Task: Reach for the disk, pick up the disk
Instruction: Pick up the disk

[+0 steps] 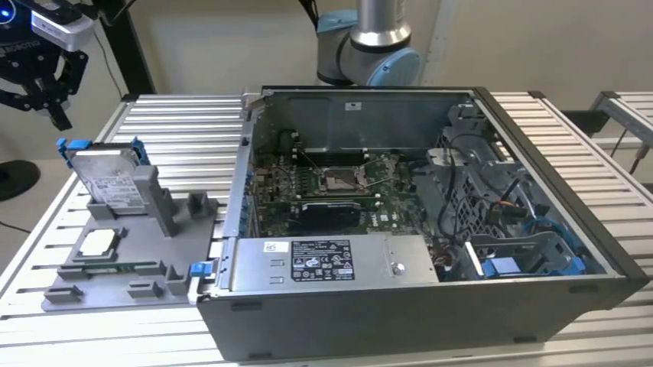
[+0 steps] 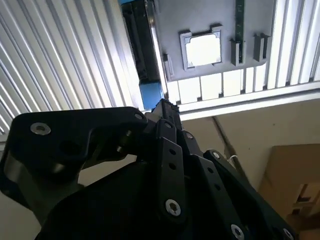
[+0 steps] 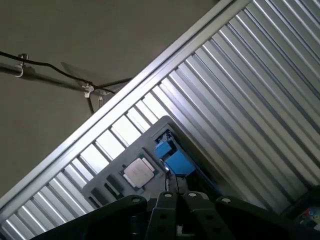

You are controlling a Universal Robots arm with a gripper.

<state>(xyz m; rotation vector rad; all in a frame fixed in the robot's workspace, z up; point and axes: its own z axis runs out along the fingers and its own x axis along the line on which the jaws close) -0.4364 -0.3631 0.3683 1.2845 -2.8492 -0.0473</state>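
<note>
Exterior view shows the disk (image 1: pixel 107 180) standing on its edge in a grey holder (image 1: pixel 168 218). It leans a little and its white label faces the camera. A blue frame runs along its sides, with two blue tabs at the top. The holder lies on a table of metal slats (image 1: pixel 173 122), at the exterior view's left of an open computer case (image 1: pixel 429 306).

The gripper (image 1: pixel 56 115) hangs in the air above the disk, toward the exterior view's left, close to it and touching nothing. In both wrist views the black fingers come together to a narrow point, with almost no gap between the tips, and they hold nothing. In the second wrist view the gripper (image 2: pixel 165 107) points down at the disk (image 2: pixel 142 50), which is seen from its thin edge, with a blue tab at the near end. In the first wrist view the gripper (image 3: pixel 176 192) is just before the blue end of the disk (image 3: pixel 172 157).

A small square silver chip (image 1: pixel 99 243) lies flat in the same holder, beside the disk. It is bright in the second wrist view (image 2: pixel 202 49) and also shows in the first wrist view (image 3: pixel 139 172).

Inside the case a green board lies at the bottom, and a long grey box (image 1: pixel 326 264) with a label sits along the near wall. The arm's base (image 1: pixel 372 46) stands behind the case.
</note>
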